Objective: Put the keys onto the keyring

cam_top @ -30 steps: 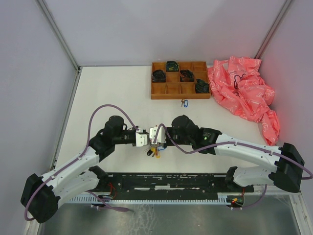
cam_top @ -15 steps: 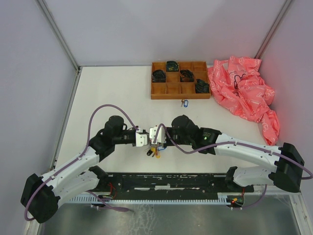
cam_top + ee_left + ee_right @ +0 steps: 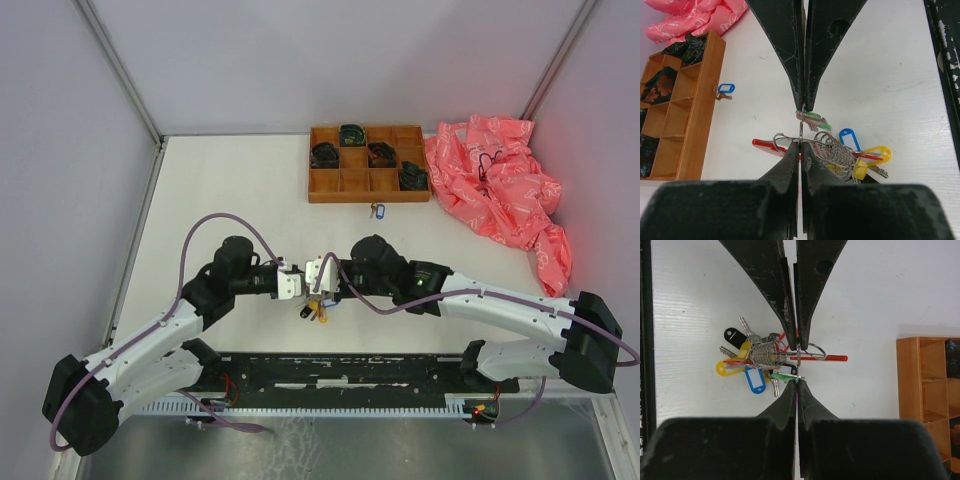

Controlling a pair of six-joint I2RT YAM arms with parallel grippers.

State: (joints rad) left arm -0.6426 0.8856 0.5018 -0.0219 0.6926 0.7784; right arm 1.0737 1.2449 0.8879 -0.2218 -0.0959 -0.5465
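Note:
The keyring (image 3: 801, 129) shows edge-on as a thin silvery wire, and my left gripper (image 3: 800, 145) is shut on its near edge. The right gripper (image 3: 797, 381) faces it tip to tip and is shut on a green-tagged key (image 3: 785, 375) at the ring's other edge. From the ring spreads a bunch of keys (image 3: 752, 362) with blue, yellow and black tags, a wire coil and a red strap (image 3: 832, 358). In the top view both grippers (image 3: 298, 283) (image 3: 314, 275) meet at the table's middle, the bunch (image 3: 313, 311) just below them. A loose blue-tagged key (image 3: 377, 210) lies in front of the tray.
A brown wooden compartment tray (image 3: 325, 185) with dark coiled items stands at the back. A crumpled pink plastic bag (image 3: 500, 190) lies at the back right. A black rail (image 3: 340, 370) runs along the table's near edge.

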